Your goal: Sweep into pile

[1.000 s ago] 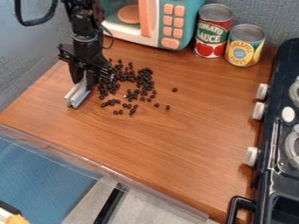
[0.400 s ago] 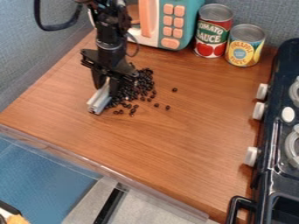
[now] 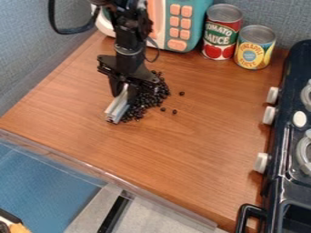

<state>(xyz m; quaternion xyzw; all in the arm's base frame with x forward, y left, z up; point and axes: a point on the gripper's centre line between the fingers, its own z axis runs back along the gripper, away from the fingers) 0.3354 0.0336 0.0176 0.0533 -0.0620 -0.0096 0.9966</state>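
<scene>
Beans [image 3: 150, 101], small and dark, lie bunched on the left half of the worktop [image 3: 200, 145], right along the right side of a pale bar [image 3: 117, 109]. The tool [image 3: 126, 91] is closed on that bar, which stands low at the worktop as a sweeping edge; whether it truly touches the wood, I cannot tell.

To sweep well from here, I would keep the bar's lower edge light against the wood and push rightward, broad side first, slowly enough that round beans don't skip ahead. Three strays [image 3: 174, 111] lie apart on the right, so the stroke should probably run just far enough to gather them in. The likely trouble is beans slipping around the bar's near end or rolling under a lifted edge; a small turn of the bar could then cup them.

As for direction, a single bean is too round to point anywhere. The heap as a whole is longer than wide, its long axis slanting from near left to far right. The bar's length slants much the same way, its near end towards the left, so its broad side faces the heap.
</scene>
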